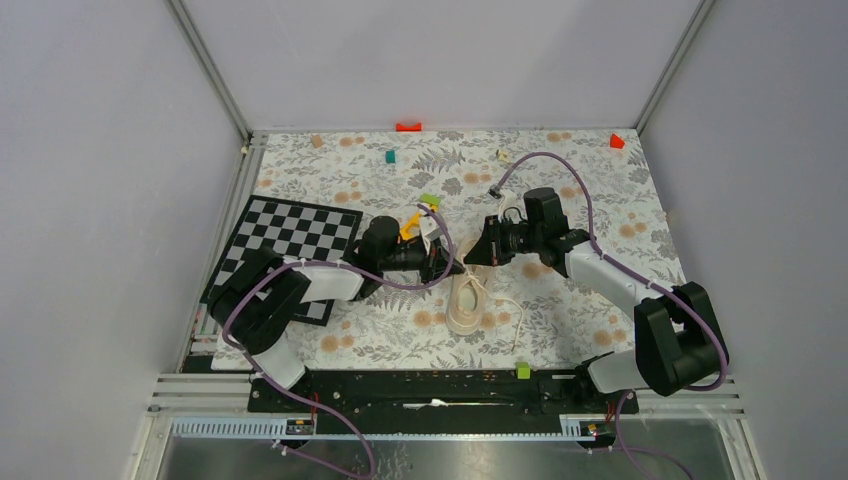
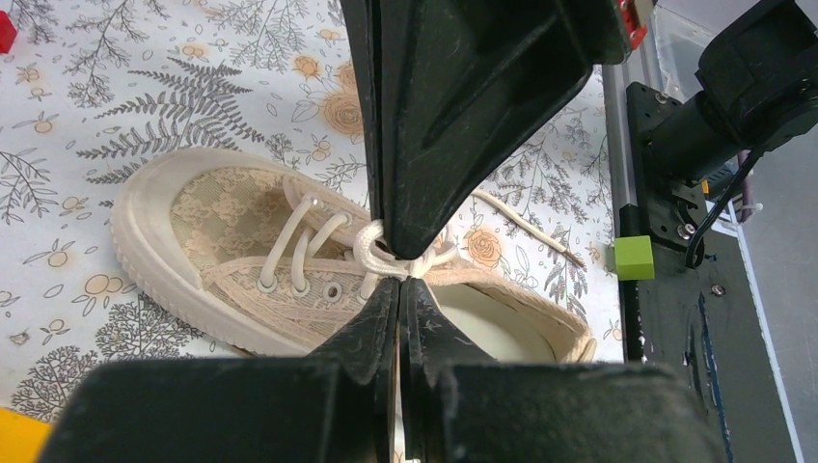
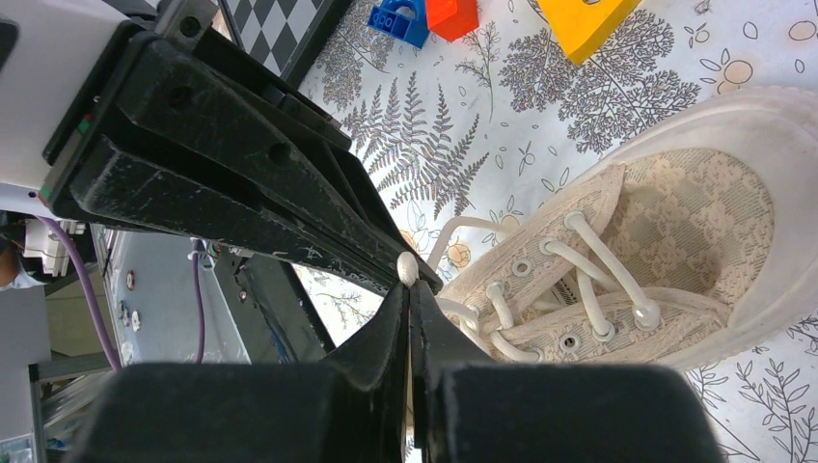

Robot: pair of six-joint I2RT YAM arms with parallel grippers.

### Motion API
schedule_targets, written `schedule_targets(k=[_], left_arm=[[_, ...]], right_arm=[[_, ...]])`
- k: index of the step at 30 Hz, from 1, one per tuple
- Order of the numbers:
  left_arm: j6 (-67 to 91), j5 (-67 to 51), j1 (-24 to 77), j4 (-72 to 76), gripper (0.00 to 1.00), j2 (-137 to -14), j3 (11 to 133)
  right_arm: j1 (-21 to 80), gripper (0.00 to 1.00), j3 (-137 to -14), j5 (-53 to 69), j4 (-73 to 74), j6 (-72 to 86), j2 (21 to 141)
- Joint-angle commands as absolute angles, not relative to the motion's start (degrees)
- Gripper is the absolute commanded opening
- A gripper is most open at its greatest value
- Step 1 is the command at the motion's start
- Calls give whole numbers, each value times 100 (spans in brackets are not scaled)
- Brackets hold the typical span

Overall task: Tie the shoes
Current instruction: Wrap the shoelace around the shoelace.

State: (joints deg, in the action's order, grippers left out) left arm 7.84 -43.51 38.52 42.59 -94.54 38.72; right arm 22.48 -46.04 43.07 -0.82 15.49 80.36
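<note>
**Pinching the laces over the shoe**

The shoe (image 1: 466, 298) lies mid-table (image 1: 580, 180), with its toe toward the far side and its heel toward the arm bases. The left gripper (image 2: 400, 287) has its jaws pressed together on the laces (image 2: 371, 253), right at the crossing above the tongue. The right gripper (image 3: 409, 289) meets it tip to tip, also clamped narrow, with a bit of the laces showing at its tips. One loose end trails on the table beside the heel.

Sneaker (image 2: 207, 222) lace knot (image 2: 381, 253) clamped in left jaws.
</note>
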Motion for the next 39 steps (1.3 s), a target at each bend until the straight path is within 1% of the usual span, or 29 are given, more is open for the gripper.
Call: schedule_targets(k=[1, 13, 17, 19, 28, 34, 39], left_arm=[[759, -4406, 3893, 4608, 0, -9536, 3888], [1097, -4466, 3925, 4975, 1, -9752, 3920], [1146, -4506, 3924, 5058, 9, -9781, 3920], [1180, -4529, 3929, 5113, 12, -9790, 3913], [1335, -4709, 3928, 5285, 17, -9906, 3910], [1428, -4634, 3928, 5411, 26, -9975, 3903], [1585, -4626, 3922, 5665, 27, -9991, 3872]], right_arm=[[2233, 0, -4571, 4421, -347, 1599, 7860], [2232, 0, -4575, 4438, -360, 1614, 7882], [2232, 0, -4571, 4439, -361, 1611, 7869], [2237, 0, -4569, 4438, -360, 1617, 7867], [2232, 0, -4580, 4447, -365, 1610, 7893], [2232, 0, -4588, 4464, -360, 1617, 7894], [2234, 0, -4574, 4465, -360, 1600, 7912]])
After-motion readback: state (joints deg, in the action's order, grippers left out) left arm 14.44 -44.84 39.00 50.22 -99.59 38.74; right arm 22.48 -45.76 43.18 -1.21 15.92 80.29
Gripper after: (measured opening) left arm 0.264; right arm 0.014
